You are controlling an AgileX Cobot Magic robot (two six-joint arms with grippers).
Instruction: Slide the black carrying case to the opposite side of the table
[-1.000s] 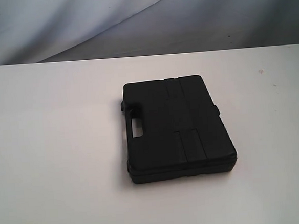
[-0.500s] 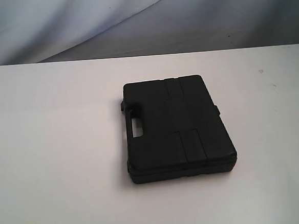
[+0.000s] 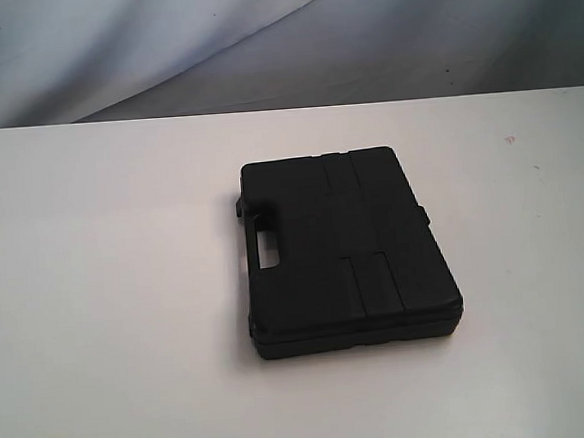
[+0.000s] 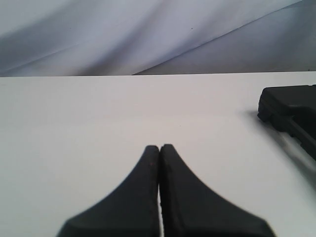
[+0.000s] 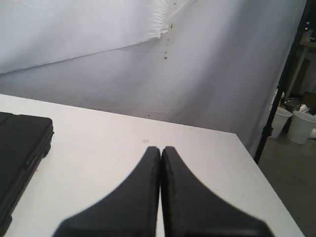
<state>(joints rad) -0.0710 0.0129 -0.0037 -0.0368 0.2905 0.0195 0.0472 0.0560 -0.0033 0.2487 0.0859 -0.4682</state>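
Observation:
The black carrying case (image 3: 344, 250) lies flat on the white table (image 3: 107, 292), slightly right of the middle in the exterior view, its handle cut-out facing left. Neither arm shows in that view. In the left wrist view my left gripper (image 4: 160, 148) is shut with nothing in it, hovering over bare table; a corner of the case (image 4: 291, 111) sits well off to one side. In the right wrist view my right gripper (image 5: 161, 150) is shut and empty too, with the case (image 5: 22, 148) apart from it at the frame's edge.
A wrinkled pale cloth backdrop (image 3: 260, 41) hangs behind the table's far edge. The right wrist view shows the table's side edge (image 5: 266, 190), a dark stand pole (image 5: 281, 89) and white buckets (image 5: 301, 126) on the floor beyond it.

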